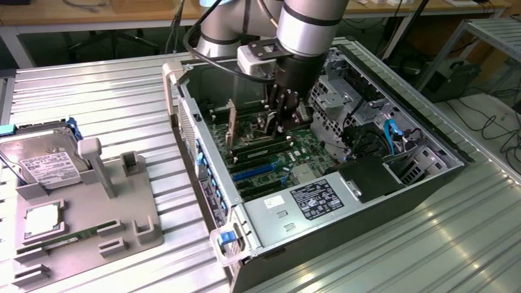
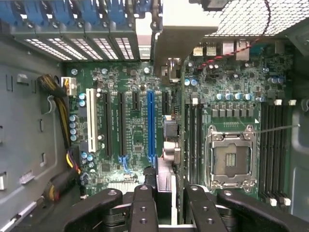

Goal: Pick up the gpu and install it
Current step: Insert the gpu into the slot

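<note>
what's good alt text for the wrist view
The pincer holds the gpu edge-on above the motherboard inside an open computer case, near a blue slot, with an empty cpu socket beside it.

The surface (image 1: 106,85) was ribbed, shiny metal; the hand (image 2: 164,203) matt black; the gpu (image 1: 230,122) had a dull board.

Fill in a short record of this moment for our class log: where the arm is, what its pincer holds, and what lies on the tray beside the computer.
arm position: reaching down into the open computer case, above the motherboard
pincer: shut on the gpu, seen edge-on between the fingers
gpu: upright over the motherboard's expansion slots; whether it is seated cannot be told
CPU socket: empty
grey tray: on the exterior view's left, beside the case
on tray: hard drive, memory stick
</note>
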Robot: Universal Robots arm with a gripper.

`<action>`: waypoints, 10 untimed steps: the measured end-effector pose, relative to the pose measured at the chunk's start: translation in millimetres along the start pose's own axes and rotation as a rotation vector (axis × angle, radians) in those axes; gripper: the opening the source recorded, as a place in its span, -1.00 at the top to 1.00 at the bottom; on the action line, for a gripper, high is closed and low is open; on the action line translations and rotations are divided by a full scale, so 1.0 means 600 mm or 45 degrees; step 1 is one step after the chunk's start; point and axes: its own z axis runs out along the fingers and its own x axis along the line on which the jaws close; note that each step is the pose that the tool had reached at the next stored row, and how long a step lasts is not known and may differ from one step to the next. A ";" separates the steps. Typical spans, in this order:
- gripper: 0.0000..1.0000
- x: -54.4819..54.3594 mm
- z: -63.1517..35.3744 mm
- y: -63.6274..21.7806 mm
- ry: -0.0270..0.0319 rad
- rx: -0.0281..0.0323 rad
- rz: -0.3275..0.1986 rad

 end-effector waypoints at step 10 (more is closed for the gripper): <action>0.44 0.015 0.027 0.013 0.0006 -0.0003 0.000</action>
